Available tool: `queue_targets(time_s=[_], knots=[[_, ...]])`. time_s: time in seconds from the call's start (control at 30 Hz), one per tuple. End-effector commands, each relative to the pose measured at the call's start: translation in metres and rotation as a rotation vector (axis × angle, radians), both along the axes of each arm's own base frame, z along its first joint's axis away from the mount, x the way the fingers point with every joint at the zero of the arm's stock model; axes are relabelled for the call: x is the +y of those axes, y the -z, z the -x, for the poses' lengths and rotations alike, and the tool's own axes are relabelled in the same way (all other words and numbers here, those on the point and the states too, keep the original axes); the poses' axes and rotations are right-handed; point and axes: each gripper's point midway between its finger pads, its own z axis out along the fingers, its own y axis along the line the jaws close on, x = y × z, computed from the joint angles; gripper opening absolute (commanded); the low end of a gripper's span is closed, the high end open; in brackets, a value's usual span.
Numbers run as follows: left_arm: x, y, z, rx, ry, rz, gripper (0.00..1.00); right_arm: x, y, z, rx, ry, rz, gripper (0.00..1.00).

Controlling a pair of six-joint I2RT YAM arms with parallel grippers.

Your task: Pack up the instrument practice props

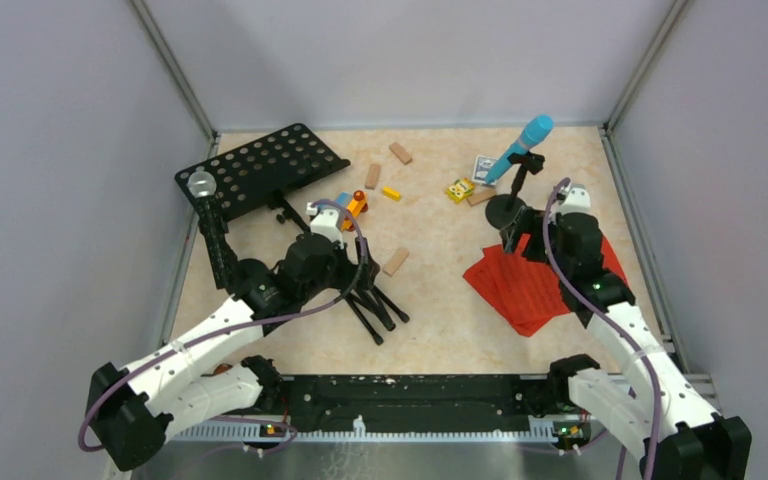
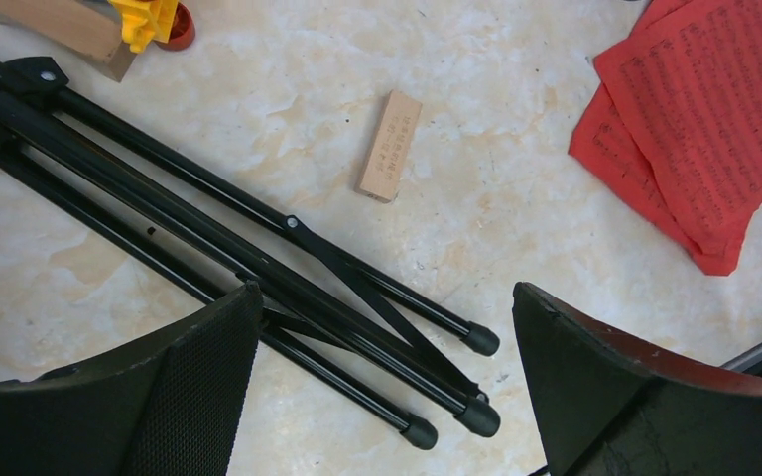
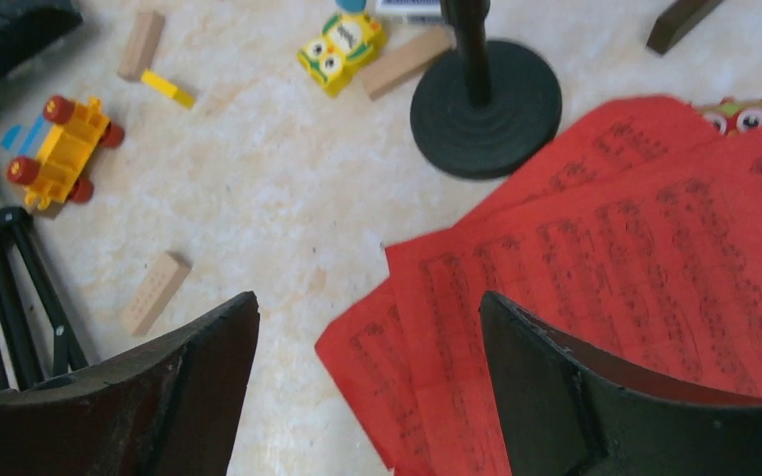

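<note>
The black hole-punched music desk [image 1: 260,170] lies at the back left, its folded tripod legs [image 1: 375,305] stretching toward the middle. My left gripper [image 1: 355,272] hovers open over those legs [image 2: 258,228], whose rubber feet show between its fingers [image 2: 387,290]. The blue microphone [image 1: 520,148] leans in a round-based mic holder [image 1: 508,212] at the back right. Red sheet-music pages [image 1: 540,280] are fanned out beside it. My right gripper [image 1: 513,240] stands open above the pages' left corner [image 3: 367,297], holding nothing. A black silver-headed microphone [image 1: 203,185] stands at the left, its lower end hidden behind my left arm.
Small wooden blocks [image 1: 396,262] [image 2: 390,146] lie scattered, with a colourful toy vehicle [image 1: 353,205] [image 3: 60,149] and a yellow owl block [image 3: 342,50]. A red owl block [image 3: 744,114] peeks from behind the pages. Grey walls close in three sides; a black rail [image 1: 410,400] runs along the near edge.
</note>
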Motion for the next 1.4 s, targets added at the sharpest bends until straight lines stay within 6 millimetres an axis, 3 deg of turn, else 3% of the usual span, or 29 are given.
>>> queue_targets(time_s=[0.0,0.2,0.37,0.47,0.73,0.87,1.17,1.27,1.37], knots=[[0.009,-0.010,-0.003,-0.100,0.029,-0.048,0.99,-0.010,-0.042,-0.038,-0.304,0.053,0.031,0.78],[0.006,-0.028,0.003,-0.157,0.076,-0.004,0.99,0.019,-0.046,-0.046,-0.390,-0.121,0.025,0.75],[0.012,-0.021,0.001,-0.136,0.031,-0.015,0.99,0.012,-0.035,-0.055,-0.391,-0.101,0.092,0.76],[0.009,-0.017,0.003,-0.115,0.042,-0.009,0.99,-0.008,-0.026,-0.069,-0.373,0.027,0.125,0.76],[0.011,-0.016,0.010,-0.082,0.046,-0.011,0.99,-0.025,0.002,-0.127,-0.372,0.062,0.182,0.73],[0.016,-0.019,0.013,-0.091,0.037,-0.010,0.99,-0.035,-0.002,-0.152,-0.424,0.085,0.168,0.72],[0.024,-0.018,0.017,-0.091,0.025,-0.023,0.99,-0.029,-0.001,-0.186,-0.505,0.055,0.150,0.71],[0.025,-0.019,0.018,-0.092,0.022,-0.023,0.99,-0.031,0.002,-0.198,-0.512,0.075,0.155,0.65],[0.025,-0.020,0.017,-0.093,0.018,-0.017,0.99,-0.032,0.005,-0.208,-0.534,0.085,0.160,0.51]])
